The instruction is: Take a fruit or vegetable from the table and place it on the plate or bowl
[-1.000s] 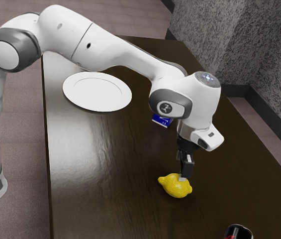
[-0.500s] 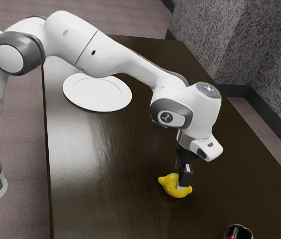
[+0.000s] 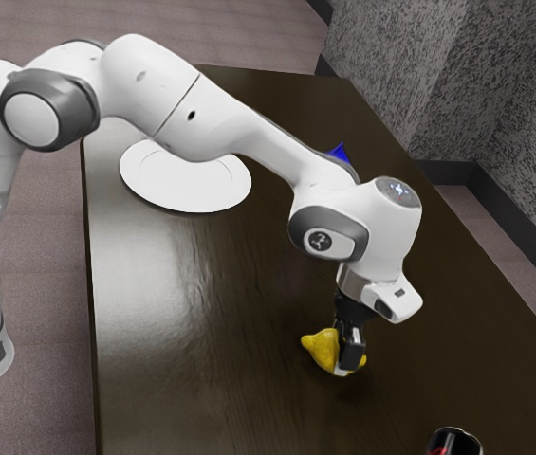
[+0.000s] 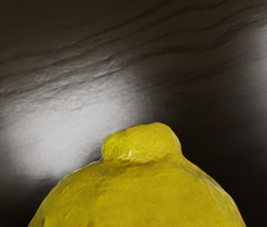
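Far on the exterior view's left of the dark worktop (image 3: 201, 313): a white plate (image 3: 185, 177), flat and bare, well apart from everything else. Reaching from that side toward the right, the white arm, bent down at the wrist. Under it, the hand (image 3: 348, 353), set low on the lemon (image 3: 324, 347), black against the yellow and covering the fruit's right-hand part. Cannot tell from this angle whether the hand grips the lemon or merely straddles it. Lemon resting on the worktop, not lifted, long axis running roughly along the exterior view's left-to-right line, pointed tip toward the left. In the wrist view, the lemon (image 4: 142, 194) right beneath the camera, nub end away from it, wood grain beyond. So nothing to search for: fruit directly below the hand, no sideways offset to correct. Judged next: a firm hold across the short axis, then a lift and a long carry over to the plate on the left. Further right, at the lower edge, a dark can (image 3: 457, 441), clear of that path.
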{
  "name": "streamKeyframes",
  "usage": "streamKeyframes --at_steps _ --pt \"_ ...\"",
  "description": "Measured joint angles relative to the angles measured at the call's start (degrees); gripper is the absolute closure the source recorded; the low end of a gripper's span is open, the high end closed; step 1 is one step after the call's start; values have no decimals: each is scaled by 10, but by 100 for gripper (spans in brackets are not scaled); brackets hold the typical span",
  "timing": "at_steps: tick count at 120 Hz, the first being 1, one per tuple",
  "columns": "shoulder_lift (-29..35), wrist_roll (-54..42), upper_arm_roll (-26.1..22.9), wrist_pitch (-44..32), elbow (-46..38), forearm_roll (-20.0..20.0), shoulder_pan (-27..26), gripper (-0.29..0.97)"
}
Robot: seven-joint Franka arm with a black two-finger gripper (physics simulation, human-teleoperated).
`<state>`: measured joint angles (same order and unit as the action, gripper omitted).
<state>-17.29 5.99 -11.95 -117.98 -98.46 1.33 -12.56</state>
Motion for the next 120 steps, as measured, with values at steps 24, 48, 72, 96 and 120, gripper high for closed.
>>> streamKeyframes --at_steps 24,48,72,96,120 --pt "-4 2 0 -3 0 -1 0 25" --pt "45 13 1 3 -2 14 1 50" --pt "219 33 15 58 -23 46 2 61" --pt "402 52 29 102 -167 60 7 70" --pt "486 62 82 148 -243 63 93 72"
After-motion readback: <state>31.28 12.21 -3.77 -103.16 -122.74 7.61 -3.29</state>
